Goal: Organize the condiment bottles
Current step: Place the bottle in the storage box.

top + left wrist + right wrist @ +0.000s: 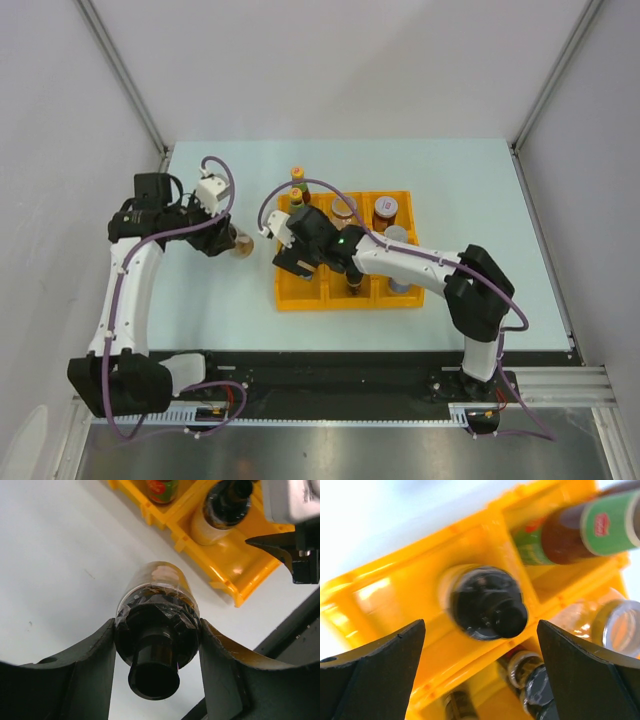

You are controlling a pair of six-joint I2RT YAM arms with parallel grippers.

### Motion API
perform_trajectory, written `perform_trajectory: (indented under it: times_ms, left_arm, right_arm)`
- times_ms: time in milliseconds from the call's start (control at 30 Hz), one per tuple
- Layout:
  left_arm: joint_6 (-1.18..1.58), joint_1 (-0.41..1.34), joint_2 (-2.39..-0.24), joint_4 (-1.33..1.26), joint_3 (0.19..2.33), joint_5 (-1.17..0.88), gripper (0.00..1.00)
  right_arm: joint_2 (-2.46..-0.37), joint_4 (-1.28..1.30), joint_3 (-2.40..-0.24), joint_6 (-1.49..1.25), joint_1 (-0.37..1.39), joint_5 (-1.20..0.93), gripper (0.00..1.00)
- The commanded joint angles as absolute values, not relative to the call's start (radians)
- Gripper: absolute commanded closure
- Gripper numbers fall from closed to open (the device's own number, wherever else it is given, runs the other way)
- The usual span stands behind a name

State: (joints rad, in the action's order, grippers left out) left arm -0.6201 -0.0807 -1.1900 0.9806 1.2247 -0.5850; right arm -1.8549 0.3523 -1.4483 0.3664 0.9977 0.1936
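My left gripper [228, 240] is shut on a black-capped bottle of amber stuff [243, 243], which is held above the table left of the yellow tray [300, 298]. In the left wrist view the fingers [95, 660] press both sides of its cap [155, 630]. My right gripper [292, 262] is open and empty over the tray's left compartments. In the right wrist view it [480, 625] hangs above a black-capped bottle [487, 602] standing in a compartment. A green-labelled sauce bottle [590, 530] and a clear jar [615, 625] stand in neighbouring compartments.
The tray holds several more bottles: a slim sauce bottle [298, 182] at its back left, a silver-lidded jar [344, 210], a brown-lidded jar [385, 210] and a pale shaker [397, 235]. The tray's corner [235, 575] lies close to the right of the left gripper.
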Motion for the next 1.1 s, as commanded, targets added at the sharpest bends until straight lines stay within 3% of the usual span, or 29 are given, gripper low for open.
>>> perform_trajectory:
  times_ms: [0, 200, 767, 1067]
  left_arm:
    - [-0.733, -0.057, -1.117, 1.052, 1.250, -0.736, 0.99]
    - [-0.758, 0.064, -1.086, 1.063, 1.201, -0.750, 1.00]
    - [-0.522, 0.423, -1.132, 0.714, 1.000, -0.513, 1.00]
    - [-0.471, 0.502, -1.186, 0.588, 0.936, -0.396, 1.00]
  right_arm:
    - [-1.737, 0.558, -1.627, 0.361, 0.960, -0.178, 0.00]
    - [-1.634, 0.719, -1.730, 0.382, 0.843, -0.392, 0.00]
    - [-1.321, 0.716, -1.621, 0.353, 0.290, -0.504, 0.00]
    - [-1.275, 0.704, -1.568, 0.339, 0.189, -0.583, 0.00]
